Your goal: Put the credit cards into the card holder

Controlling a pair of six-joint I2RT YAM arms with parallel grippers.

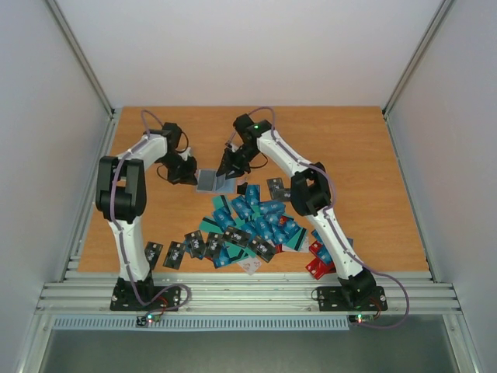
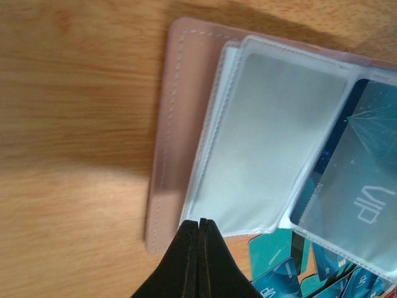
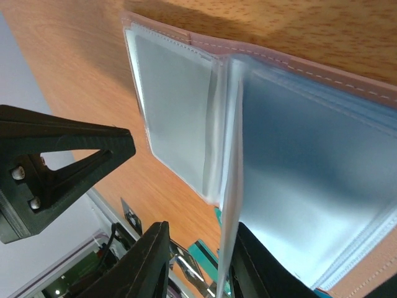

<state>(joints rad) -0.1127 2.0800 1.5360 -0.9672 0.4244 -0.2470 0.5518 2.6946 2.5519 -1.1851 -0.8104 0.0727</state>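
Note:
The taupe card holder [image 1: 208,180] [image 2: 169,124] [image 3: 322,68] lies open on the wood, its clear sleeves fanned out. A blue VIP card [image 2: 366,155] shows inside one sleeve. My left gripper [image 1: 185,172] [image 2: 199,225] is shut, tips at the near edge of a clear sleeve; whether it pinches that sleeve is unclear. My right gripper [image 1: 230,166] [image 3: 200,231] is open, with one sleeve leaf [image 3: 228,205] standing on edge between its fingers, close to the right one. The credit cards [image 1: 252,221] [image 2: 273,273] lie heaped just in front of the holder.
Black cards [image 1: 175,252] lie in a row at the front left and red cards [image 1: 318,260] by the right arm's base. A pale card [image 1: 250,266] sits at the pile's front. Two more black cards [image 1: 276,188] lie right of the holder. Grey walls enclose the table.

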